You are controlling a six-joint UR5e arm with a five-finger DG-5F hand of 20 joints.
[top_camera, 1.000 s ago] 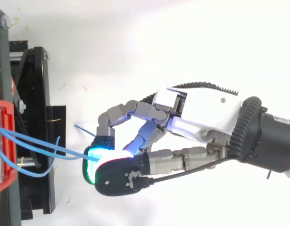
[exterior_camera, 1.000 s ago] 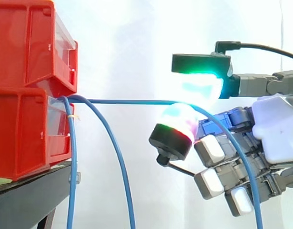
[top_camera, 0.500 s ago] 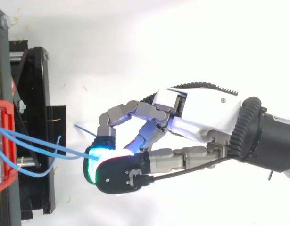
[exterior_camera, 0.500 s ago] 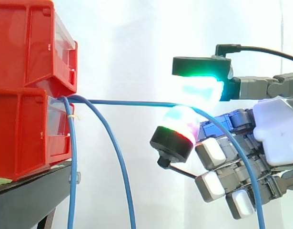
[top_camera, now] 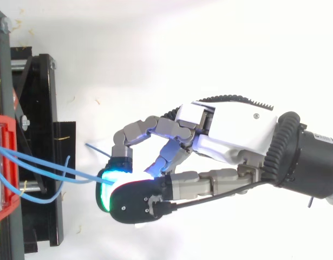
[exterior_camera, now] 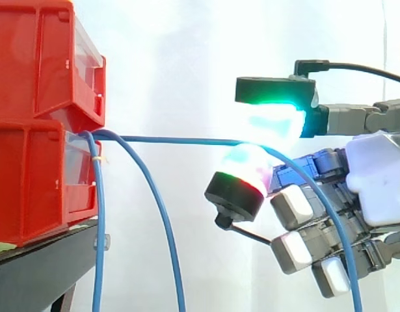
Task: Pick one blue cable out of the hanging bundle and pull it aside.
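Note:
One blue cable (exterior_camera: 180, 138) runs level and taut from the red bins (exterior_camera: 37, 117) to my hand (exterior_camera: 375, 175), then drops past the palm. The thumb pad glowing green (exterior_camera: 272, 104) and a finger pad glowing red (exterior_camera: 242, 174) pinch it between them. In the top view the same cable (top_camera: 74, 173) leads from the bin front to the pinching pads of the hand (top_camera: 231, 135). Two other blue cables (exterior_camera: 98, 227) hang down from the bins, one straight, one in an arc. The remaining fingers are curled below the pinch.
The red bins are stacked on a black stand (exterior_camera: 37, 273) at the left; in the top view the stand (top_camera: 39, 151) lies along the left edge. A white curtain backs everything. A loose blue cable end (top_camera: 96, 147) sticks out near the fingers.
The curled fingers have crept very slightly to the right with the cable still pinched; the cable stays taut. Nothing else moved.

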